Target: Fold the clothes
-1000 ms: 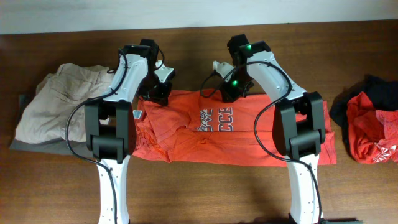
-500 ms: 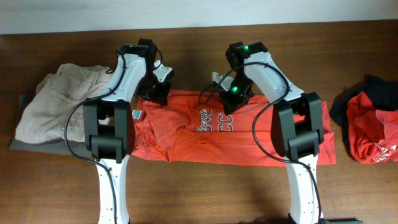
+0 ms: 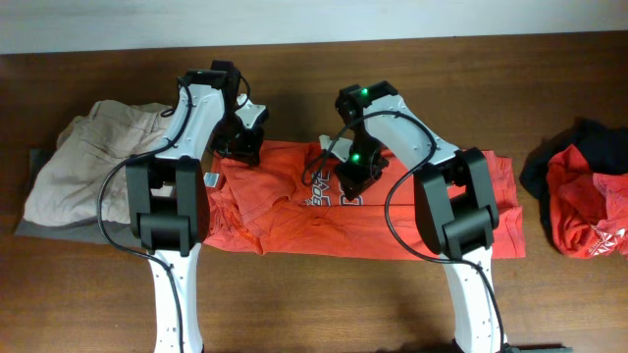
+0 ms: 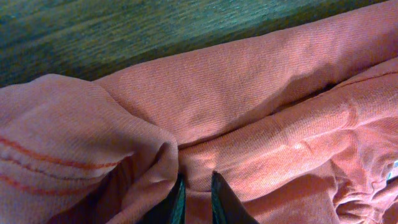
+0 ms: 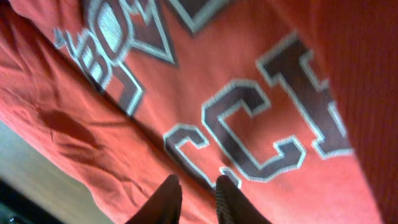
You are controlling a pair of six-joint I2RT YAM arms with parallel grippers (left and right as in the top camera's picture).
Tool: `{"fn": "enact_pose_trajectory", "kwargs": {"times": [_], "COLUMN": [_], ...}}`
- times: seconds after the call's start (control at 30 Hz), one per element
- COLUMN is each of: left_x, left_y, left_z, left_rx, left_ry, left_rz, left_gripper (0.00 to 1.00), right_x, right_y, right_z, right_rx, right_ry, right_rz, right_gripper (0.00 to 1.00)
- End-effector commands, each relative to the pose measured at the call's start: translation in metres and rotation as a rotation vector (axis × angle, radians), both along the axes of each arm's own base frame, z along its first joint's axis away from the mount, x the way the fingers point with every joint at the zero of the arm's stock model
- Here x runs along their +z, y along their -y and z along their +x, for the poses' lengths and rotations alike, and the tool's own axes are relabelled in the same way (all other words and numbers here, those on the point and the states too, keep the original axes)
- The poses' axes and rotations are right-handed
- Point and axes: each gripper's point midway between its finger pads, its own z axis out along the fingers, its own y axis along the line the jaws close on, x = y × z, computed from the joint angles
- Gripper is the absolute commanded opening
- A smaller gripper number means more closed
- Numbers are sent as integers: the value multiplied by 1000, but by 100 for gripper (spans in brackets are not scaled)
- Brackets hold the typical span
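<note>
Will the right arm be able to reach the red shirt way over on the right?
Probably yes: mostly the orange T-shirt lies between the right gripper and the red shirt.

orange T-shirt: 1 | beige garment: 1 | red shirt: 1 | black garment: 1
</note>
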Motion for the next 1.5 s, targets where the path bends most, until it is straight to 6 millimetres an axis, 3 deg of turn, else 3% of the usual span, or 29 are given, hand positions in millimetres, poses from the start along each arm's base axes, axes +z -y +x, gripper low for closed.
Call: {"fn": "enact_pose_trajectory", "kwargs": {"times": [0.0, 0.07, 0.13, 0.17, 0.23, 0.27, 0.37, 0.57, 0.67, 0.93, 1.17, 1.3, 1.37, 1.47], "left_x": [-19, -19, -19, -18, -16, -15, -14, -8, -3, 0, 0, 0, 0, 0], "left_y": [-17, -19, -21, -21, -16, -14, -12, -4, 2, 7, 9, 10, 11, 11], "left_z": [1, 3, 8, 9, 9, 9, 9, 14, 18, 21, 20, 20, 20, 19], "left_rx": [26, 43, 93, 99, 112, 115, 116, 102, 96, 87, 78, 75, 74, 74], "left_ry": [-26, -20, -15, -15, -21, -26, -28, -5, 10, 23, 24, 25, 25, 22], "left_rz": [50, 50, 45, 32, -23, -41, -54, -66, -83, -88, -88, -88, -88, -88], "left_gripper": [15, 20, 26, 27, 33, 34, 36, 36, 37, 37, 37, 38, 37, 37], "right_x": [39, 59, 78, 82, 88, 88, 83, 74, 65, 34, 13, 2, -3, -10], "right_y": [0, 6, 23, 32, 72, 96, 143, 204, 204, 180, 177, 176, 176, 178], "right_z": [16, 28, 47, 54, 75, 82, 84, 75, 69, 69, 72, 70, 68, 65], "right_rx": [-10, -32, -118, -174, -425, -588, -923, -1244, -1400, -1698, -1823, -1820, -1817, -1804], "right_ry": [124, 188, 258, 278, 305, 283, 186, 58, -14, -105, -148, -164, -170, -166], "right_rz": [36, 54, 60, 49, -5, -26, -49, -45, -82, -161, -212, -235, -251, -282], "right_gripper": [37, 45, 64, 69, 78, 79, 75, 67, 67, 58, 58, 46, 45, 25]}}
